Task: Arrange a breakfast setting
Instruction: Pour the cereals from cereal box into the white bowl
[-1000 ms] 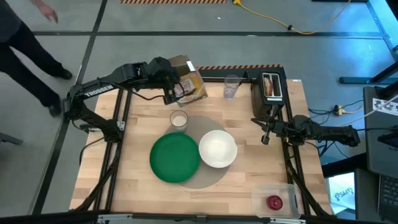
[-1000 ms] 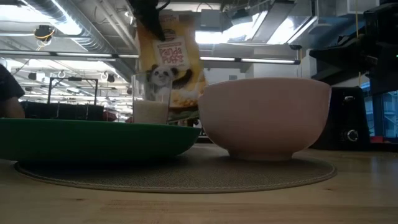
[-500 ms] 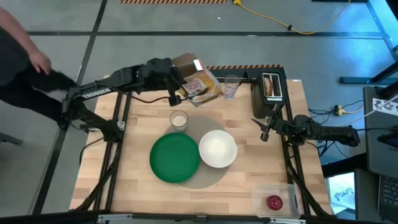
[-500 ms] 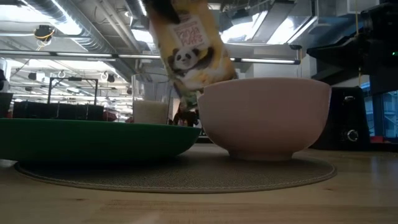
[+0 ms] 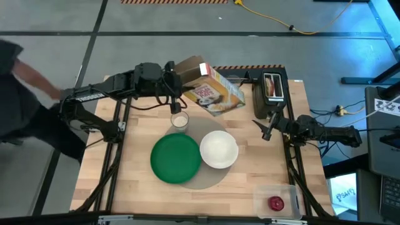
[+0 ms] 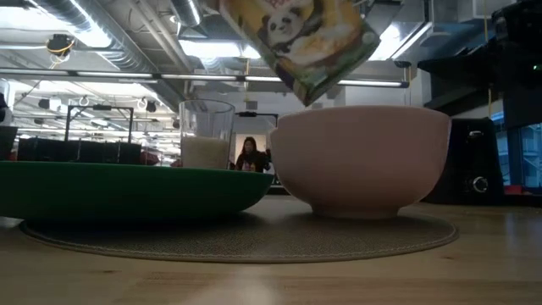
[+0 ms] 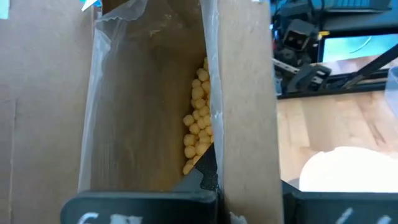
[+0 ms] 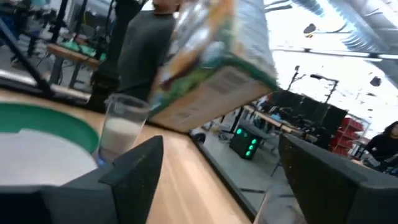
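My left gripper point(image 5: 173, 80) is shut on a yellow panda cereal box point(image 5: 211, 91), held in the air over the table's far middle. The box also shows in the low view point(image 6: 296, 38). Puffs point(image 7: 198, 118) lie inside its liner. On the round grey mat point(image 5: 209, 179) rest the green plate point(image 5: 175, 158) and the white bowl point(image 5: 219, 149). The milk glass point(image 5: 180, 120) stands on the mat's far edge. The red apple point(image 5: 275, 202) lies in a clear tub at the near right. My right gripper point(image 8: 217, 180) stands open at the table's right edge point(image 5: 269, 130). My left gripper grips the cereal box at its open top end. One finger point(image 7: 200, 180) reaches inside the box, against a broad cardboard wall point(image 7: 242, 124); that wall hides the other finger. The fingers come from the table's left, along the box. The box hangs clear, tilted, its bottom corner point(image 6: 309, 95) above the bowl.
A black toaster point(image 5: 273, 87) with pale slices in its slots stands at the far right. An empty glass point(image 5: 234, 81) next to it is partly behind the box. A person point(image 5: 28, 100) moves beside the table's left side.
My left gripper has risen and swung toward the table's right, lifting the cereal box off the far edge. The box has tipped from upright to slanting, and its bottom has swung out toward the bowl. My right gripper has opened and turned a little in place.
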Available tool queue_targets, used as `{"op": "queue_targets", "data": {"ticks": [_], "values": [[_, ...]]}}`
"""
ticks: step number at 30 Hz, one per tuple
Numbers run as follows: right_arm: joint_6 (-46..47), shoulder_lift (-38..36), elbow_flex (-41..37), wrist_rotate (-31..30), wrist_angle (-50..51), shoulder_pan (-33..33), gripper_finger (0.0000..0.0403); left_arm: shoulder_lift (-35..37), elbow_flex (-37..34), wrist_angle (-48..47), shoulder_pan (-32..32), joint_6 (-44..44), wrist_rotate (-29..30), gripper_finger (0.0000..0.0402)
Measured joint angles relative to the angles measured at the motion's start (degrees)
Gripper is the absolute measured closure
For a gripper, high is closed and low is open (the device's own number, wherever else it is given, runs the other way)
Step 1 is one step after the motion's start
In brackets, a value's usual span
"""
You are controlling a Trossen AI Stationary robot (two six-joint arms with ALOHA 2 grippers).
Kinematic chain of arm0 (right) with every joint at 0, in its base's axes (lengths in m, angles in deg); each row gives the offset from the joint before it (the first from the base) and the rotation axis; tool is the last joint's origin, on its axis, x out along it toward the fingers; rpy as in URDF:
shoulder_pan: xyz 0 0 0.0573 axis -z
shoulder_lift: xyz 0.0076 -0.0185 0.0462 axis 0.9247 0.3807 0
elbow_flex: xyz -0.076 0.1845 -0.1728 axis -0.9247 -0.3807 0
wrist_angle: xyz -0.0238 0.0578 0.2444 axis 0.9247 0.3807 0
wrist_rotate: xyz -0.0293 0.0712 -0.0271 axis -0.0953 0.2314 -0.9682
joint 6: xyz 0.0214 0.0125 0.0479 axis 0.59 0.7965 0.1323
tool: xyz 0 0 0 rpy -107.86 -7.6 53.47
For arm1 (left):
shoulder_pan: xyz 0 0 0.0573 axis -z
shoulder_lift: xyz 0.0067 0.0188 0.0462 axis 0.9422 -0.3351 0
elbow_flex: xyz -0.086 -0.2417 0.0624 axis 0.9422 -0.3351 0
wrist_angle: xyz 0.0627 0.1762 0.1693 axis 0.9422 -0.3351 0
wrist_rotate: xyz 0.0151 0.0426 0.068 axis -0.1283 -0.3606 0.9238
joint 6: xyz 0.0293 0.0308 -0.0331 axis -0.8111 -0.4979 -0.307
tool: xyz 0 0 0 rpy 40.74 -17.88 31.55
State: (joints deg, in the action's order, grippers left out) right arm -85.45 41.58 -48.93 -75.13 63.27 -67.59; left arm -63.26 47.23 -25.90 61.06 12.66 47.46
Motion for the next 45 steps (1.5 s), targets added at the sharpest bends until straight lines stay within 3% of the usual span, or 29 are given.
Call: {"op": "queue_targets", "data": {"ticks": [10,15,18,25,34,45], "values": [[-5.17,0.02,0.09,-0.20,-3.48,0.00,0.0070,0.00,0.02,3.97,2.26,-0.02,0.28,0.0401],[-3.50,0.98,0.09,-0.04,-3.76,0.00,0.0016,-0.07,0.00,3.79,2.31,-0.02,0.18,0.0401],[-3.06,2.52,0.09,-1.67,-5.05,0.00,0.0012,-0.07,0.02,4.93,2.29,0.11,-1.07,0.0401],[-2.48,9.25,0.09,-1.39,-14.14,0.00,0.0007,-0.07,0.01,5.79,3.04,0.38,-1.27,0.0401],[6.45,18.58,0.07,-0.20,-27.15,0.02,0.0007,-0.07,0.00,8.13,3.10,-1.35,-4.47,0.0401],[10.72,30.38,1.06,5.76,-41.19,0.02,0.0008,-0.11,0.00,8.81,3.64,-1.57,-4.48,0.0401]]}}
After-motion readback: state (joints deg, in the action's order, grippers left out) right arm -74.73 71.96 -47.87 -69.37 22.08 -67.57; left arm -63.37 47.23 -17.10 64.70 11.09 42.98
